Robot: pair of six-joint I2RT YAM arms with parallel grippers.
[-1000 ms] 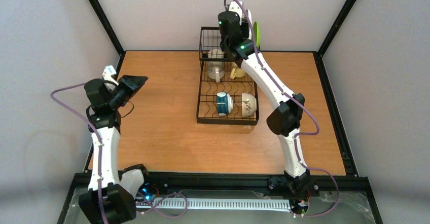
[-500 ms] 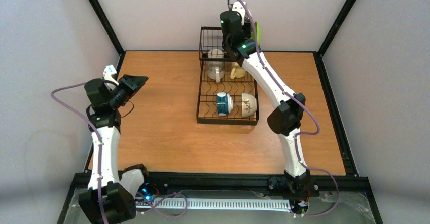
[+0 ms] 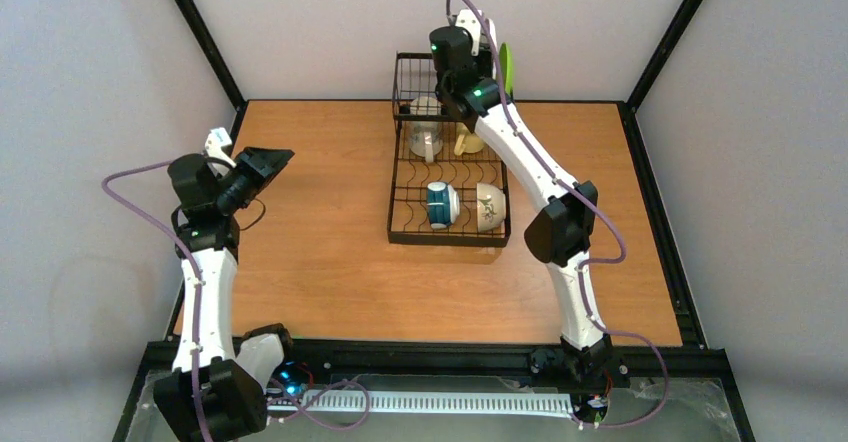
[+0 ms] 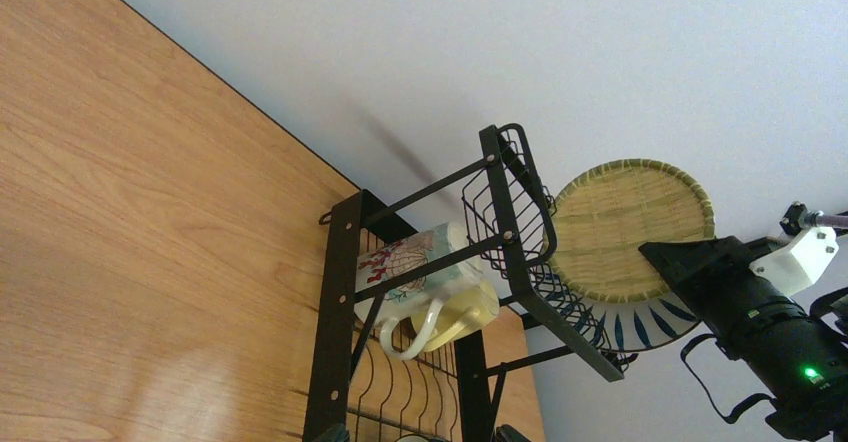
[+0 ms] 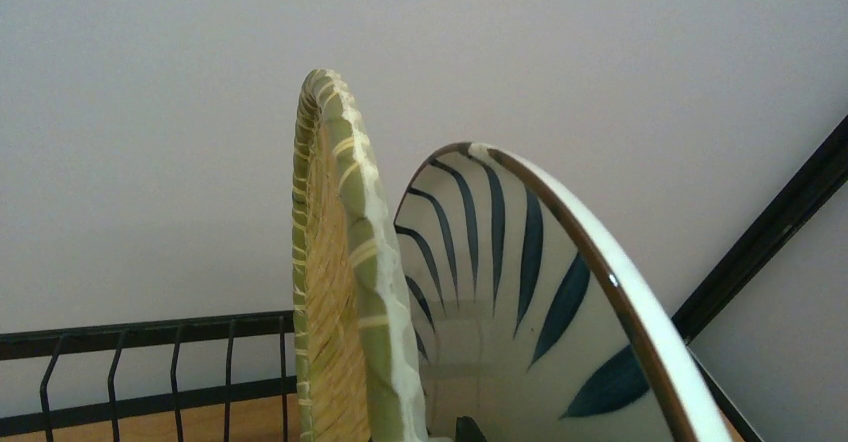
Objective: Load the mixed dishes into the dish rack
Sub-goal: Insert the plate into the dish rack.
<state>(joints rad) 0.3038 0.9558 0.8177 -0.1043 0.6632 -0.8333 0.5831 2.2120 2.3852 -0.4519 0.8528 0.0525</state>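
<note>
The black wire dish rack (image 3: 400, 234) holds a cream mug (image 3: 425, 142), a yellow mug (image 3: 466, 144), a teal-and-white cup (image 3: 439, 205) and a cream bowl (image 3: 489, 207). Over its tall basket end, my right gripper (image 4: 692, 258) is shut on the rim of the woven plate (image 5: 340, 302), which stands on edge. The striped plate (image 5: 500, 292) stands right beside it, lower in the basket. One dark fingertip (image 5: 468, 430) shows between the two plates. My left gripper (image 3: 268, 162) hovers open and empty at the table's left, facing the rack (image 4: 335, 292).
A black frame rail (image 3: 655, 202) borders the wooden table on the right, and another (image 3: 200, 32) runs up the left corner. The white back wall stands close behind the rack's basket (image 4: 505, 212).
My right arm has edged slightly left and down with the woven plate. The left arm has not moved.
</note>
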